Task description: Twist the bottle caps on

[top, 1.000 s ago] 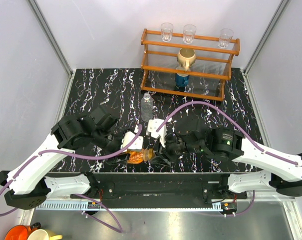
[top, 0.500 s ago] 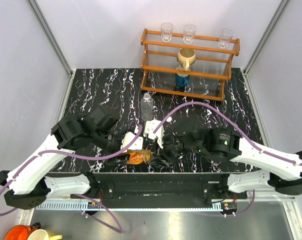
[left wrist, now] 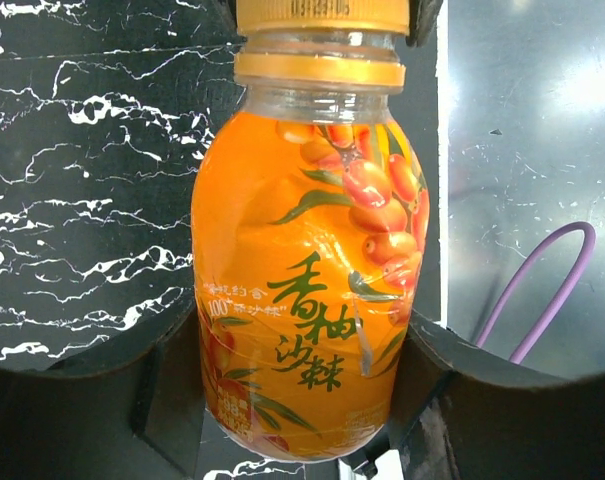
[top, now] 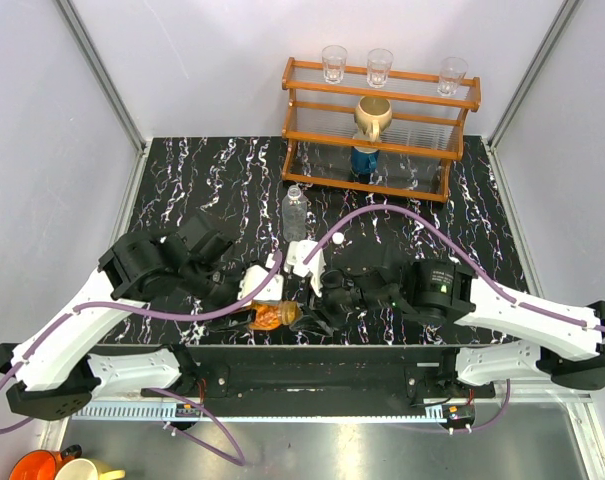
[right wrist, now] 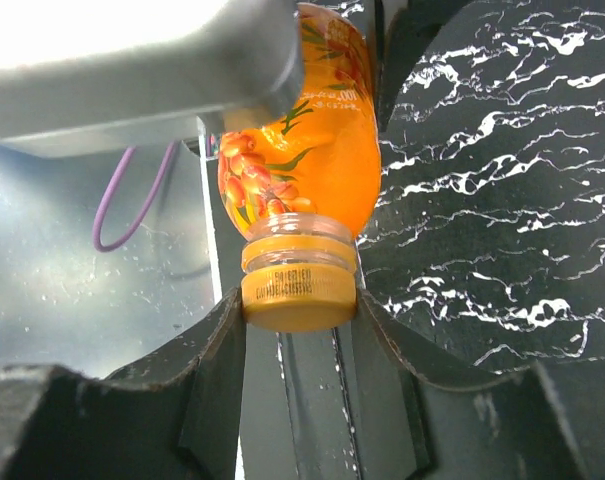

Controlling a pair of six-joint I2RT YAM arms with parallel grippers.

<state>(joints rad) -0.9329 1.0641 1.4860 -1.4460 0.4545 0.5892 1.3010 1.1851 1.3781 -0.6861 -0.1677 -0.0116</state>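
The short orange bottle (top: 269, 316) is held on its side near the table's front edge, between the two arms. My left gripper (left wrist: 294, 395) is shut on its lower body (left wrist: 302, 290). My right gripper (right wrist: 298, 305) is shut on the orange cap (right wrist: 297, 295), which sits on the bottle's neck; the cap also shows at the top of the left wrist view (left wrist: 322, 14). The taller clear ribbed bottle (top: 295, 212) stands upright in the middle of the table. Whether it carries the blue cap I cannot tell.
A wooden rack (top: 382, 125) at the back right holds three clear glasses (top: 380, 66) on top, a tan mug (top: 373, 116) and a blue can (top: 364, 160). Purple cables (top: 382, 210) arch over the table. The table's front edge lies just below the held bottle.
Both grippers and the orange bottle have shifted a little to the left. The right gripper is still shut on the cap.
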